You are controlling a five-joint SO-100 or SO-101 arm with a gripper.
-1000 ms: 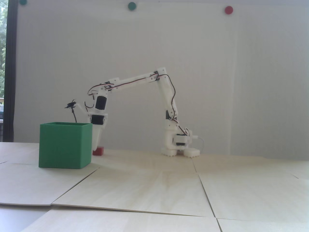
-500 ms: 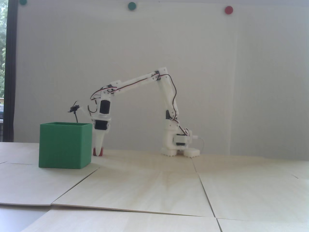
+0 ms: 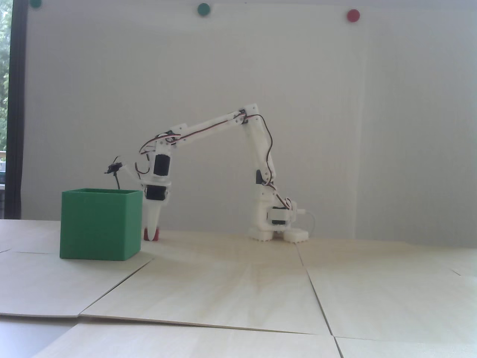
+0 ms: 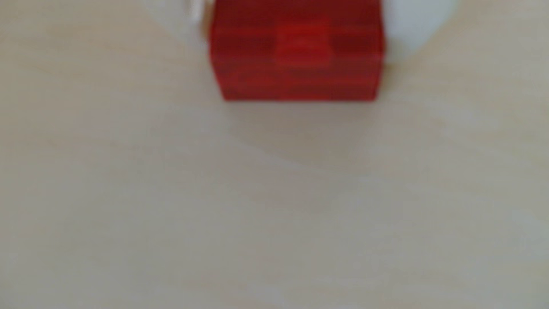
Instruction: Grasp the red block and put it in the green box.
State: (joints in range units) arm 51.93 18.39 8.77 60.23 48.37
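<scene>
Now fingers (image 4: 416, 26) flank red block (image 4: 297, 50) — tabletop.

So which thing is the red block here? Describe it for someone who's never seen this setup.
In the fixed view, find the big green box on the pale wooden table. Just right of its base, under the white gripper, sits the red block: a small dark-red cube, unlike the flat red dot on the wall.
</scene>
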